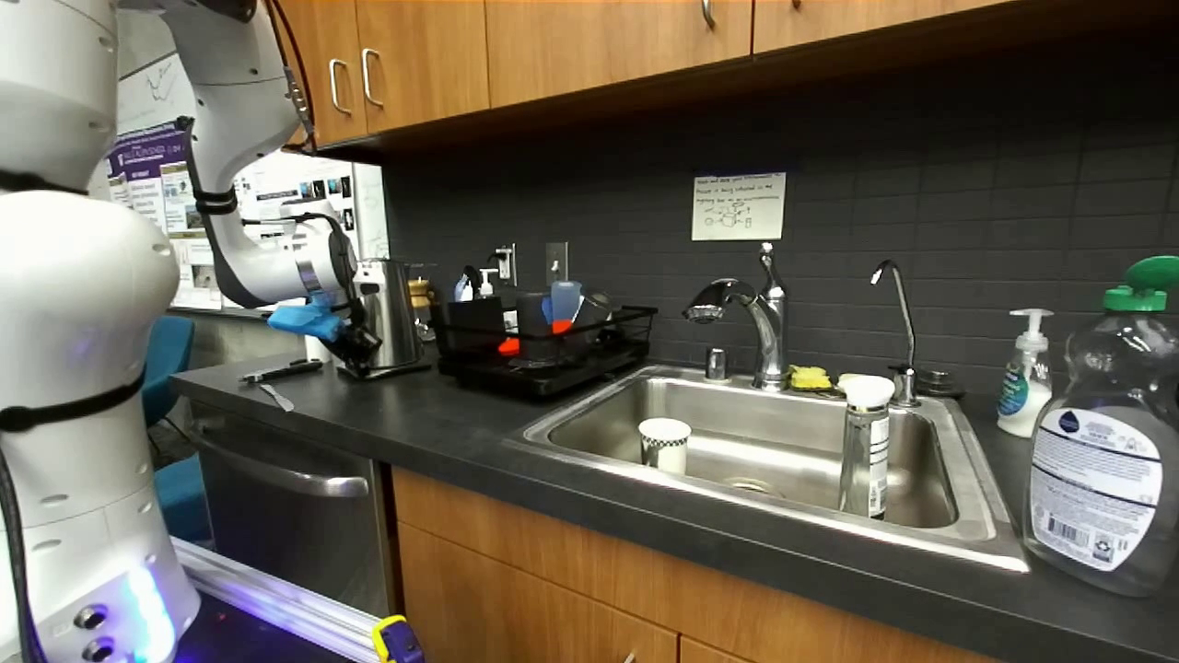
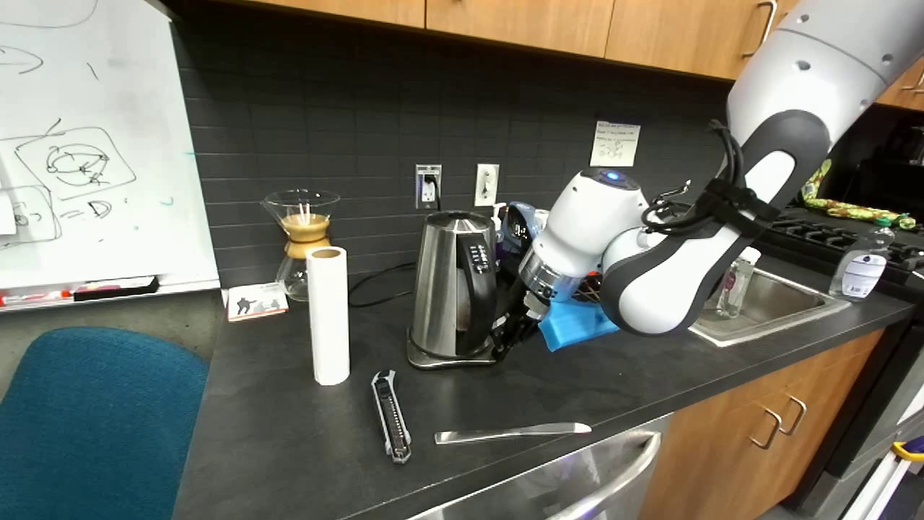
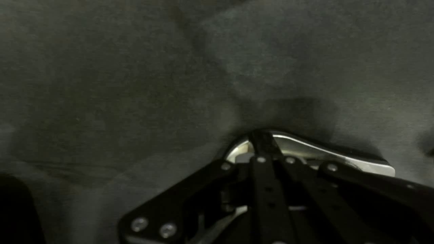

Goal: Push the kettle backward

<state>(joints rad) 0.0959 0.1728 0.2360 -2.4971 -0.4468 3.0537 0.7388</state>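
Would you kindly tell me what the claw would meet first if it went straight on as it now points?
Most likely the shiny base of the kettle: in the wrist view, the claw overlaps its edge. Depth is unclear, so it may already touch, or slide past to the countertop.

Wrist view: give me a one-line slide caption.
Closed gripper at the shiny kettle base, dark countertop around it; contact can't be told here.

Wooden cabinets (image 1: 617, 64) are hanging above the dark counter (image 2: 289, 448), a tiled wall (image 2: 325, 130) is rising behind it, and a blue chair (image 2: 101, 426) is standing beside it.
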